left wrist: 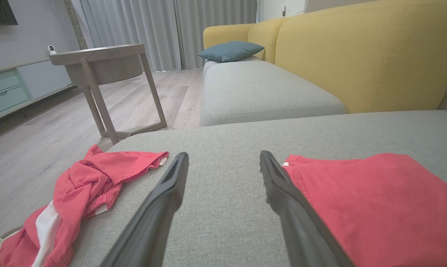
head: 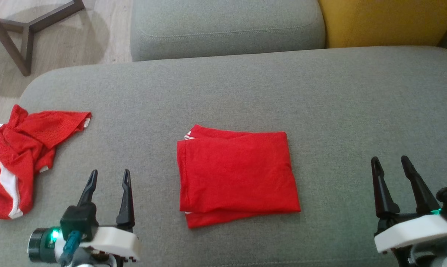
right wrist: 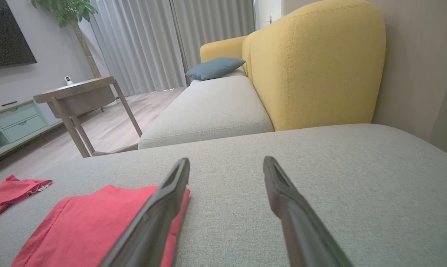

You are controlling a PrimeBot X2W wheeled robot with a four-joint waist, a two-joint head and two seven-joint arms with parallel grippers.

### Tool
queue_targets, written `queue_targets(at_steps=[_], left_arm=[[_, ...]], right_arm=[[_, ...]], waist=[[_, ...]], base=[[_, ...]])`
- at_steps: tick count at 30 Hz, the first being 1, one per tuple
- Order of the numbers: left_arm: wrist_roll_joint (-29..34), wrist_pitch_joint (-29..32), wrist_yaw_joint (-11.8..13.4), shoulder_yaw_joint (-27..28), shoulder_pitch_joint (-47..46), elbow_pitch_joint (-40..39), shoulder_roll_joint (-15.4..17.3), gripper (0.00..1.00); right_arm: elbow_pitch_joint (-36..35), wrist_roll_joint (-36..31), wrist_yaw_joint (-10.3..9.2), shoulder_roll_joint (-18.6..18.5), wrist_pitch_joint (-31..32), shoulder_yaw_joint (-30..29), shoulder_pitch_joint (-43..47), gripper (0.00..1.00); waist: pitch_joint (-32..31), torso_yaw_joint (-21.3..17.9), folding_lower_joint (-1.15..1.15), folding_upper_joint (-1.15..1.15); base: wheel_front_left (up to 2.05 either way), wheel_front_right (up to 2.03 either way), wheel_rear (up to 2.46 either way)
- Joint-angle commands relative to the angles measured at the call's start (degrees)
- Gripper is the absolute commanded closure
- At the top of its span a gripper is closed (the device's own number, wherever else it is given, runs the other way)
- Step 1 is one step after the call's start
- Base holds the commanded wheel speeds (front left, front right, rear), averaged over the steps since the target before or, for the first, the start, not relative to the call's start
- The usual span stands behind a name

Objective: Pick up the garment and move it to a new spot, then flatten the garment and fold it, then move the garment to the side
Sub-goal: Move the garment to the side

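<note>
Dark fingers on both sides are spread wide with nothing in them. The left gripper [head: 109, 173] and right gripper [head: 390, 160] just hover low, fingers pointing away from the robot.

The thing that matters is the folded red garment [head: 238, 172], which sits between the two grippers and a touch further out. It lies flat on the grey sofa cushion [head: 245, 92], looks neatly folded, and nothing touches it. It's close to square, but the longer side runs left to right across the robot.

The left gripper is the nearer one. It's just off the garment's left edge, and in the left wrist view the red cloth starts right beside the inner finger. The right gripper is off the garment's right edge with a wider strip of bare cushion between them.

My guess is folding is done and the slide to the side is what's left. Either arm would have to swing inward to catch an edge.

Well off to the garment's left there's a crumpled red garment with white stripes [head: 23, 152], apart from everything.
</note>
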Motion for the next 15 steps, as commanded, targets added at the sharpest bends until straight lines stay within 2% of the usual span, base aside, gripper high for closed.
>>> queue_targets(at_steps=[1, 8, 15], left_arm=[[-0.5, 0.1, 0.3, 1.9, -3.0, -2.4, 1.1, 0.00], [0.1, -0.5, 0.1, 1.2, -6.3, -3.6, 0.8, 0.00], [1.0, -2.1, -0.7, -0.2, -11.6, -3.3, -0.8, 0.00]], right_arm=[[-2.0, 0.3, 0.37, -0.6, 0.1, 1.0, -1.7, 0.00], [1.2, 0.8, 0.37, -2.0, 1.2, 1.5, -4.6, 0.00], [10.8, 2.7, 0.37, -4.5, 2.4, 6.0, -11.6, 0.00]], waist=[[0.2, 0.2, 0.00, 0.00], [4.0, 2.6, 0.00, 0.00], [9.8, 6.7, 0.00, 0.00]], base=[[0.00, 0.00, 0.00], [0.00, 0.00, 0.00], [0.00, 0.00, 0.00]])
